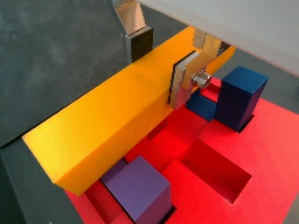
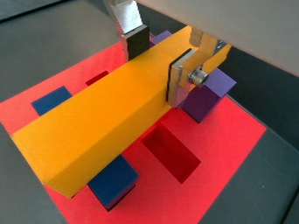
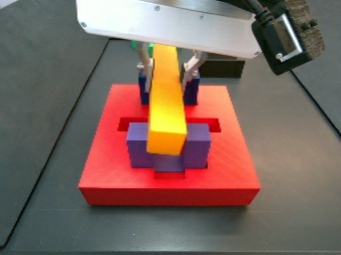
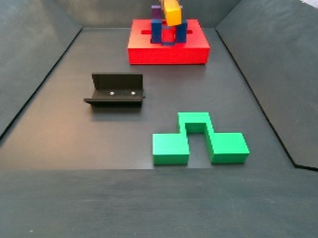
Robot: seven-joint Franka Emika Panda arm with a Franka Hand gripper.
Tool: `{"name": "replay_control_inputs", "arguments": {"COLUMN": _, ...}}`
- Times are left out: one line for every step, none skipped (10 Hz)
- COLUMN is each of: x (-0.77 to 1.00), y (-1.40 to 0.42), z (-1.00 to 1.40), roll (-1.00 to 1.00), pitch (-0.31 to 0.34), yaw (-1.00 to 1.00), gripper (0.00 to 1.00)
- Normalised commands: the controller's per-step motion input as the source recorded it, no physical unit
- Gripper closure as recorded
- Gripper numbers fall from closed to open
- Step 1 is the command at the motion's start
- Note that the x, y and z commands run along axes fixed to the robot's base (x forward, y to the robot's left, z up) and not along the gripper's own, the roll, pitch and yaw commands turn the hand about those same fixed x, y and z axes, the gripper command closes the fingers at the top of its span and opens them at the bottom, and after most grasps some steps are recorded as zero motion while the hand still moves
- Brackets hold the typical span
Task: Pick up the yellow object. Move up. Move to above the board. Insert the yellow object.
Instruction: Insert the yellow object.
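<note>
Yellow bar (image 3: 166, 93) pinched around its middle by the end effector (image 2: 162, 54), hanging above the board (image 3: 107, 179) between the purple block (image 3: 170, 152) and the blue block (image 1: 244, 94). Advice: keep the bar level and parallel to the slot (image 2: 173, 154), then lower slowly.

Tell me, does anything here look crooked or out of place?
Nothing stands out. The gripper holds the yellow object level above the board, between the blue and purple blocks. The green block and the fixture sit apart on the floor.
</note>
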Motion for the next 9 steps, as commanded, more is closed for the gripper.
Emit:
{"name": "replay_control_inputs", "arguments": {"x": 0.00, "y": 0.00, "z": -0.01, "roll": 0.05, "pitch": 0.097, "yaw": -0.11, "gripper": 1.00}}
{"name": "replay_control_inputs", "arguments": {"x": 0.00, "y": 0.00, "z": 0.00, "roll": 0.02, "pitch": 0.069, "yaw": -0.05, "gripper": 1.00}}
{"name": "replay_control_inputs", "arguments": {"x": 0.12, "y": 0.00, "z": 0.00, "roll": 0.02, "pitch": 0.103, "yaw": -0.01, "gripper": 1.00}}
{"name": "replay_control_inputs", "arguments": {"x": 0.34, "y": 0.00, "z": 0.01, "roll": 0.06, "pitch": 0.223, "yaw": 0.00, "gripper": 1.00}}
{"name": "replay_control_inputs", "arguments": {"x": 0.30, "y": 0.00, "z": 0.00, "roll": 0.06, "pitch": 0.201, "yaw": 0.00, "gripper": 1.00}}
{"name": "replay_control_inputs", "arguments": {"x": 0.29, "y": 0.00, "z": 0.00, "roll": 0.06, "pitch": 0.204, "yaw": 0.00, "gripper": 1.00}}
{"name": "replay_control_inputs", "arguments": {"x": 0.27, "y": 0.00, "z": 0.00, "roll": 0.06, "pitch": 0.196, "yaw": 0.00, "gripper": 1.00}}
{"name": "replay_control_inputs", "arguments": {"x": 0.28, "y": 0.00, "z": 0.00, "roll": 0.06, "pitch": 0.194, "yaw": 0.00, "gripper": 1.00}}
{"name": "replay_control_inputs", "arguments": {"x": 0.27, "y": 0.00, "z": 0.00, "roll": 0.06, "pitch": 0.191, "yaw": 0.00, "gripper": 1.00}}
